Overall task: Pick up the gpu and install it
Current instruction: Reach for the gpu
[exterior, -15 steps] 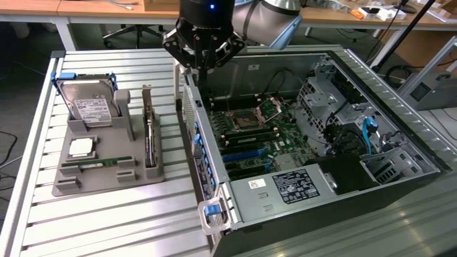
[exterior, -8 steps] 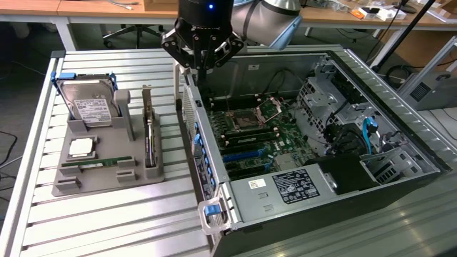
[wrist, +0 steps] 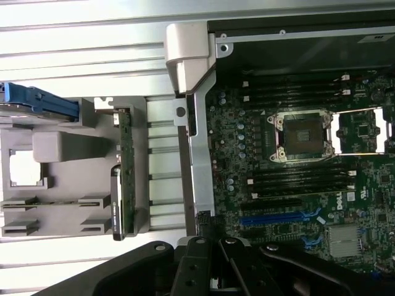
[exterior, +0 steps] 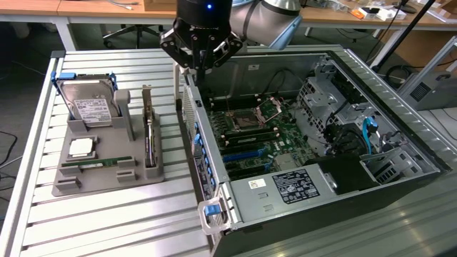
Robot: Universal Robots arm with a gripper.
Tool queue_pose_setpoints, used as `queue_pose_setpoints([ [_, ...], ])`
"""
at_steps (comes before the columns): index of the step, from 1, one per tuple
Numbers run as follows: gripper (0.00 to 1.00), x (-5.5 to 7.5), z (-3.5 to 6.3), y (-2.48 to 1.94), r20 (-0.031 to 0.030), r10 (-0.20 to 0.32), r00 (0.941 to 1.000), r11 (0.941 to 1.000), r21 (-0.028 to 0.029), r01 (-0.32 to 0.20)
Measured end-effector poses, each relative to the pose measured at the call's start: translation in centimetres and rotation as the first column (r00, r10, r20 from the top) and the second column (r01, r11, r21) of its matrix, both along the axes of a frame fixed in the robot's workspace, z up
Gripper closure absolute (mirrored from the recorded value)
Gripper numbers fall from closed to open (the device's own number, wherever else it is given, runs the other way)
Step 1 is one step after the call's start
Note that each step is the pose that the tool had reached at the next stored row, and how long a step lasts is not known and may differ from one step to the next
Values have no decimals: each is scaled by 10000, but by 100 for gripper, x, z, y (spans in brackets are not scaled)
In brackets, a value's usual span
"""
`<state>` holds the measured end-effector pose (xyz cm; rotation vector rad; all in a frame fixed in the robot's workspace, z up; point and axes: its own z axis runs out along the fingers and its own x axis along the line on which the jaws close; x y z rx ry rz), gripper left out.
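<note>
Grey slatted metal table (exterior: 107, 214) carries two things side by side: a grey plastic parts holder (exterior: 107, 179) on the exterior view's left and an open black computer tower case (exterior: 378, 80) lying on its side on the right. Inside the case a green motherboard (exterior: 264, 128) faces upward.

The gpu (exterior: 149, 142), a thin dark circuit card with a silver metal end bracket, stands on its long edge in a slot along the holder's edge nearest the case. The holder also carries a silver hard drive with a white label (exterior: 89, 107), propped upright, a square silver processor chip (exterior: 81, 146) and a narrow green memory stick (exterior: 96, 161).

A black robot gripper (exterior: 195, 75) hangs above the case wall that faces the holder, near its far end. Its jaws are clenched together and grasp nothing. In the wrist view the gripper (wrist: 216, 246) sits over that wall, with the gpu (wrist: 123, 179) apart from it in its slot.
</note>
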<state>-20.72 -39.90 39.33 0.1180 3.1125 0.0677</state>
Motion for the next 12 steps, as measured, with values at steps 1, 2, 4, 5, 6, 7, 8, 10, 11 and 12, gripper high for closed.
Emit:
queue_pose_setpoints([
  [1,89,-2,0,0,0,0,10000,10000,-1,0],
  [2,89,-5,0,0,0,0,10000,10000,-1,0],
  [4,89,-8,1,0,-1,0,10000,10000,-1,0],
  [5,89,-10,0,0,-1,0,10000,10000,-1,0],
  [6,89,-12,0,0,0,0,10000,10000,-1,0],
  [7,89,-14,0,0,0,0,10000,10000,-1,0],
  [8,89,-17,0,0,0,0,10000,10000,0,0],
  [10,89,-22,0,0,0,0,10000,10000,0,0],
  [11,89,-24,0,0,0,0,10000,10000,-1,0],
  [12,89,-27,0,0,0,0,10000,10000,-1,0],
])
